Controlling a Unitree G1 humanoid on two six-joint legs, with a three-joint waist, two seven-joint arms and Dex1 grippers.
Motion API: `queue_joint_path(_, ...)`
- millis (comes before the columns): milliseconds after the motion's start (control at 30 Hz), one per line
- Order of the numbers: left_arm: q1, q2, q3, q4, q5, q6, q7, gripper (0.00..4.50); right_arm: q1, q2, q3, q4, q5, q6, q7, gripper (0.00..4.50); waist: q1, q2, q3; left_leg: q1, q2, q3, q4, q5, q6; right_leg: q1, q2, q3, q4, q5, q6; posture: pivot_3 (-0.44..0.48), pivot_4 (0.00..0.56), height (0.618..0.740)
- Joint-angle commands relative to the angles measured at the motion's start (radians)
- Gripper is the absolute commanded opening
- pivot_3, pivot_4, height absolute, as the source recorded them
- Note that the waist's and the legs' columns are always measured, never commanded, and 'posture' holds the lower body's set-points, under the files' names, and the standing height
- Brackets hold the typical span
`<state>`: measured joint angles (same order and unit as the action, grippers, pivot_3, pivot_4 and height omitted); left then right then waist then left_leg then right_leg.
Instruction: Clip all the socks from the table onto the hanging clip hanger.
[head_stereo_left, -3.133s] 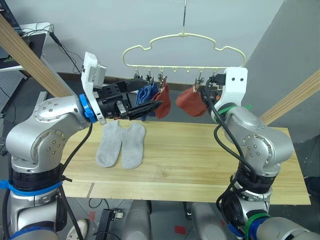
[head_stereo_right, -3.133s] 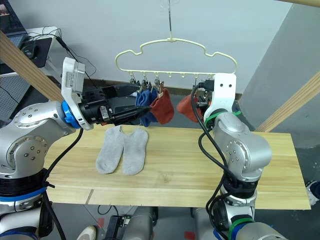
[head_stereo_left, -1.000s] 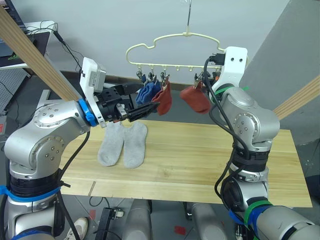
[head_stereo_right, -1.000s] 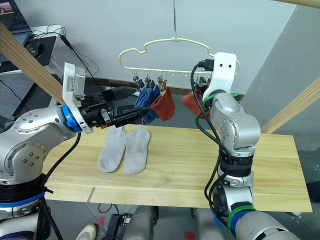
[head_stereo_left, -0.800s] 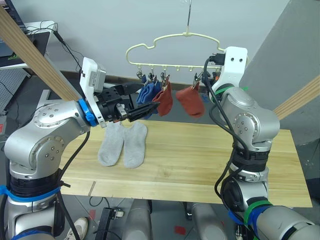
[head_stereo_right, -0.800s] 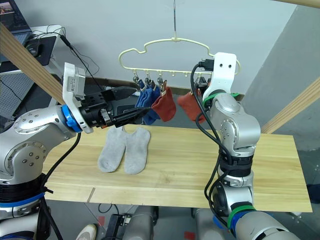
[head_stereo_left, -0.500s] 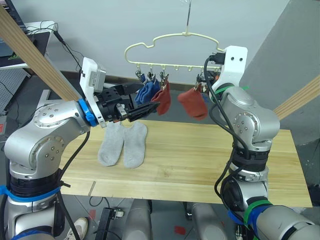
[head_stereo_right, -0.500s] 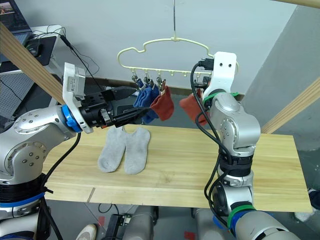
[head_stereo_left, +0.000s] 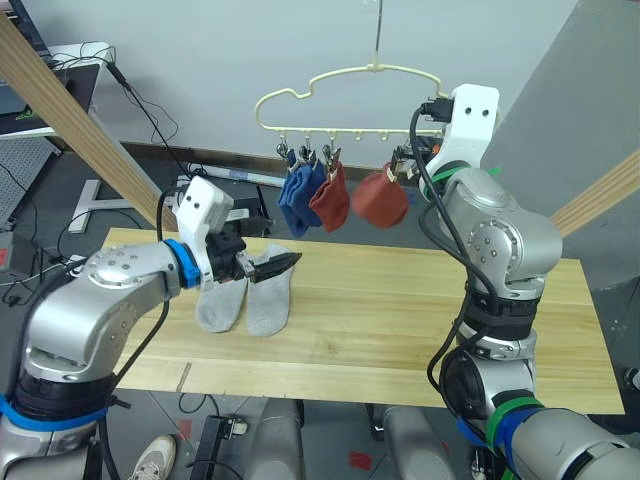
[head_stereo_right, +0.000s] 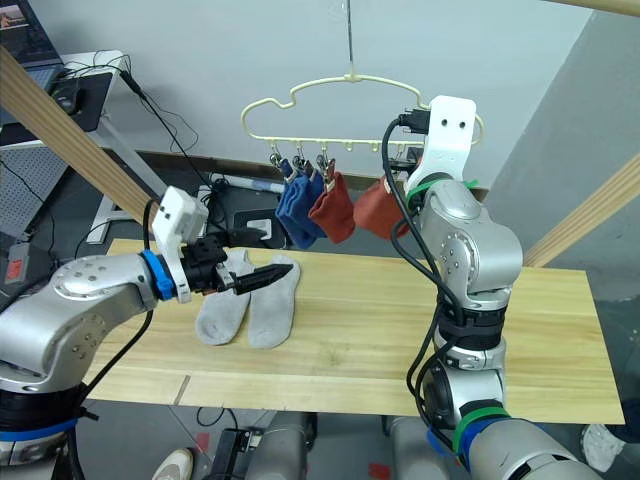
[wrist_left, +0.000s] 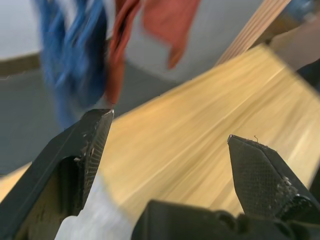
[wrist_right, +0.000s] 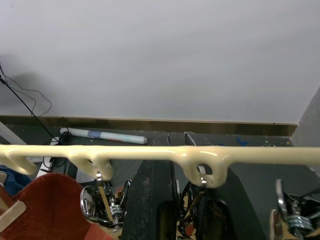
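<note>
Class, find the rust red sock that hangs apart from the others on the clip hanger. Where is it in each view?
Left eye view: lone red sock, upper centre, beside the right arm.
Right eye view: upper centre.
Left wrist view: blurred, above the table.
Right wrist view: just under the clip hanger bar.
Shared landmark: the blue socks on the same hanger.

A lab: bare grey wall (head_stereo_left: 200, 50), trailing cables (head_stereo_left: 140, 85), wooden frame poles (head_stereo_left: 70, 110).

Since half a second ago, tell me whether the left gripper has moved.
Yes. The left gripper has dropped from beside the hanging blue socks but is still well above the table.
</note>
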<state>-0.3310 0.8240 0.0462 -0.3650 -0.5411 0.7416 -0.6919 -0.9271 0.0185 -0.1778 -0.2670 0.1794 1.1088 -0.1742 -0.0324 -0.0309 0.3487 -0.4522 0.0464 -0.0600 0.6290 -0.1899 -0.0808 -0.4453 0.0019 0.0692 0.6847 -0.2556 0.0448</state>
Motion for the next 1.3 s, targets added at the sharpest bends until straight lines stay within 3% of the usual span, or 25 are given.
queue_joint_path(33, 0.061, 0.000, -0.055, 0.092, 0.111, -0.102, -0.020, 4.21, -0.033, 0.005, -0.012, -0.057, 0.010, 0.003, -0.003, 0.02, 0.000, 0.000, 0.000, 0.000, 0.000, 0.000, 0.000, 0.000, 0.000, 0.000, 0.000, 0.000, 0.000, 0.000, 0.000, 0.037, 0.314, 0.740)
queue_joint_path(300, -0.014, -0.107, -0.161, 0.409, 0.336, -0.347, 0.013, 4.36, -0.042, 0.008, -0.018, -0.068, 0.009, 0.020, -0.004, 0.02, 0.006, 0.000, 0.000, 0.000, 0.000, 0.001, 0.000, 0.000, 0.000, 0.000, 0.000, 0.000, 0.000, 0.000, 0.000, 0.024, 0.322, 0.740)
queue_joint_path(600, -0.169, -0.221, -0.190, 0.669, 0.433, -0.467, -0.010, 4.36, -0.044, 0.007, -0.018, -0.081, 0.007, 0.040, -0.004, 0.02, -0.001, 0.000, 0.000, 0.000, 0.000, 0.001, 0.000, 0.000, 0.001, -0.001, 0.000, 0.000, 0.003, 0.000, 0.000, 0.004, 0.329, 0.740)
queue_joint_path(1200, -0.257, -0.286, -0.262, 0.832, 0.581, -0.385, -0.056, 4.36, -0.042, 0.006, -0.021, -0.111, 0.002, 0.072, -0.007, 0.02, -0.010, 0.000, 0.000, 0.001, 0.000, 0.001, 0.001, 0.002, 0.003, -0.002, 0.000, 0.001, 0.009, 0.000, 0.000, -0.023, 0.330, 0.740)
queue_joint_path(1300, -0.256, -0.289, -0.263, 0.825, 0.587, -0.377, -0.065, 3.55, -0.041, 0.008, -0.021, -0.116, 0.001, 0.077, -0.010, 0.02, -0.014, 0.000, 0.000, 0.002, 0.000, 0.001, 0.001, 0.003, 0.004, -0.002, 0.000, 0.001, 0.010, 0.000, 0.000, -0.028, 0.330, 0.740)
